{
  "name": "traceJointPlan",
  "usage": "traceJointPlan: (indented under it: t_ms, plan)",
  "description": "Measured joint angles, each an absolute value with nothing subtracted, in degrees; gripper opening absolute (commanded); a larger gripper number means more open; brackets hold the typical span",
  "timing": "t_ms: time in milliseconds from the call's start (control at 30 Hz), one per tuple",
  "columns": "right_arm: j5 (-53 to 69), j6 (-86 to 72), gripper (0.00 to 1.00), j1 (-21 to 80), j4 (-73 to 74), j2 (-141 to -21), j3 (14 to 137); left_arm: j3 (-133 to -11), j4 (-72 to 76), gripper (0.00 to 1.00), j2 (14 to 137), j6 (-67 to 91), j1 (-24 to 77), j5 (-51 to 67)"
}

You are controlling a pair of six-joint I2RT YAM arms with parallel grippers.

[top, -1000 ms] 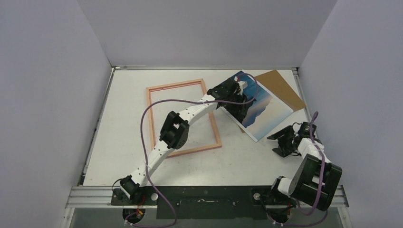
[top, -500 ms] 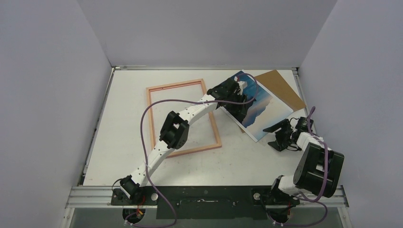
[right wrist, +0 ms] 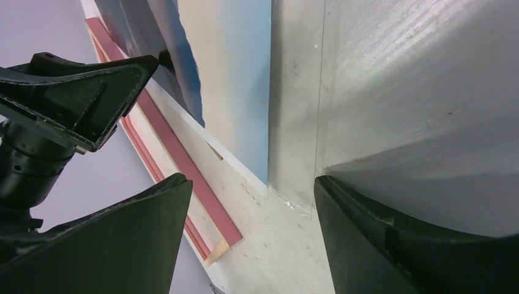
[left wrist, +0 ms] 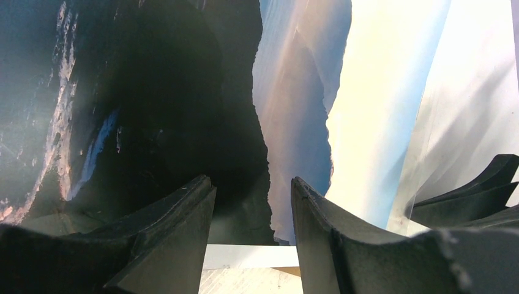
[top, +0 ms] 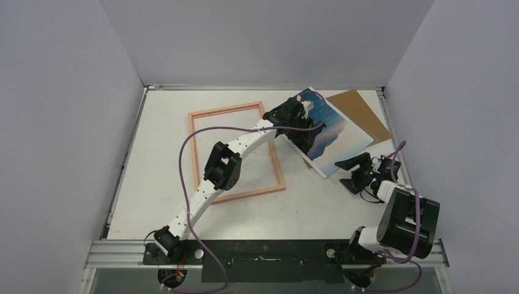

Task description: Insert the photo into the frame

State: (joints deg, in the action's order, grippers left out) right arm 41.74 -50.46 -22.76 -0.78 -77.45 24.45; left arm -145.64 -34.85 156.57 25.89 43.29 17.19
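Left arm (top: 238, 147) stretched forward, fingers (left wrist: 165, 239) parted; right arm (top: 404, 211) folded, fingers (right wrist: 141, 233) spread wide.

The frame (top: 235, 153) lies flat on the worktop (top: 159, 202), a bit left of the middle. The photo (top: 336, 131) sits to its right, toward the far right corner. It's outside the frame, with its left corner just beside the frame's right rail. It lies on top of the backing board (top: 364, 110), which sticks out behind it and to the right. A clear sheet (right wrist: 294, 135) runs along the photo's near-right edge; can't tell if it's over or under. The left arm reaches diagonally across the frame, with the left pincer (top: 303, 130) over the photo's left part. The right pincer (top: 347, 174) sits just to the right of the photo's near corner.
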Motion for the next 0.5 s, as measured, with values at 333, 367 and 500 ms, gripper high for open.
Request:
traceJointPlan:
  t_ms: [333,367,500]
  plan:
    - [44.5,-55.2,0.74,-21.9,-11.9,-77.2,19.6,-146.6,-35.1,0.49,157.2,26.0,43.0,17.1]
    - [44.7,-55.4,0.72,-21.8,-12.6,-77.2,19.3,-146.6,-35.1,0.49,157.2,26.0,43.0,17.1]
    - [45.3,-56.5,0.59,-21.7,-15.0,-77.2,18.3,-146.6,-35.1,0.49,157.2,26.0,43.0,17.2]
